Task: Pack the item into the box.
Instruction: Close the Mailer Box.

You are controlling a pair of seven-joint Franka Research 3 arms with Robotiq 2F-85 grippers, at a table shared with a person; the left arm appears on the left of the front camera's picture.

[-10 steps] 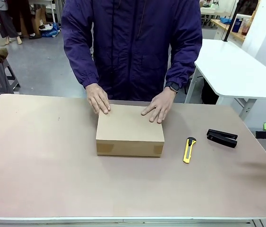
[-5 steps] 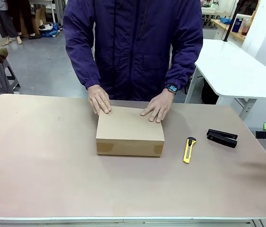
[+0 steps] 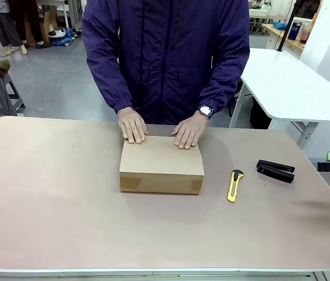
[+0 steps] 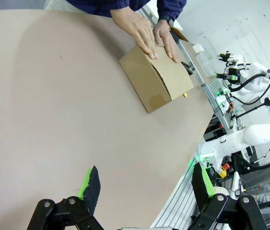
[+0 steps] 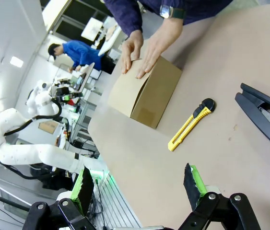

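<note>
From the front, a person in a dark blue jacket presses the left hand (image 3: 133, 125) and right hand (image 3: 187, 132) on the far edge of the closed box (image 3: 161, 164) at mid-desk (image 3: 47, 205), a yellow utility knife (image 3: 234, 185) and black stapler (image 3: 275, 171) to its right. The left wrist view shows the left gripper (image 4: 144, 183), jaws spread wide and empty, well short of the box (image 4: 156, 76). The right wrist view shows the right gripper (image 5: 137, 184), jaws likewise apart, above the desk near the knife (image 5: 191, 124) and stapler (image 5: 263, 114).
</note>
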